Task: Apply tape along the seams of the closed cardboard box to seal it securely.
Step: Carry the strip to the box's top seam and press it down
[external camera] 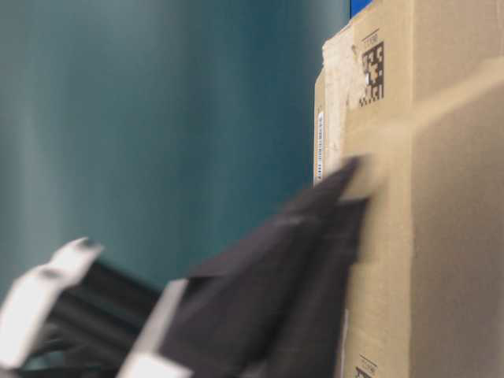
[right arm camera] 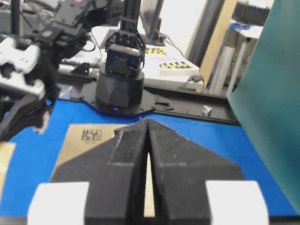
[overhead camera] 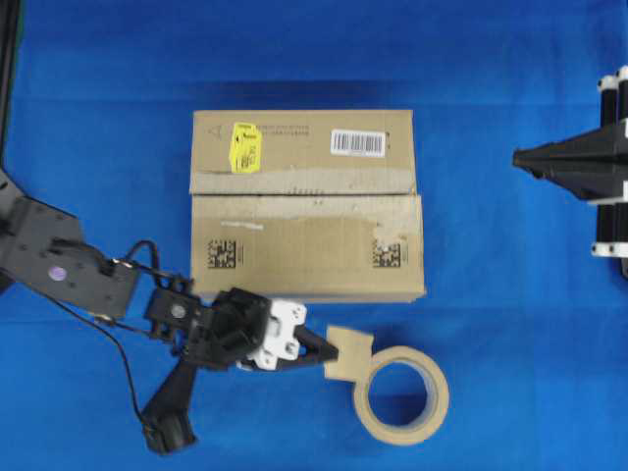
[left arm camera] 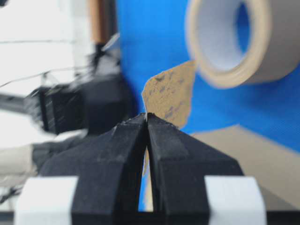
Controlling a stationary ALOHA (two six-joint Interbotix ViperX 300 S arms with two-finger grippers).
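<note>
beside roll, left gripper (overhead camera: 331, 351) pinching tape (overhead camera: 350, 353)

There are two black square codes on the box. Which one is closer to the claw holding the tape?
The right-hand black square code on the cardboard box. It sits above the left gripper pinching the tape; the other code is farther left.

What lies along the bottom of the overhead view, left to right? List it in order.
Left gripper, shut on the tape → the tape itself, sticking out past the tips → tape roll. The box sits farther back, above this row, so it is left out of the order.
</note>
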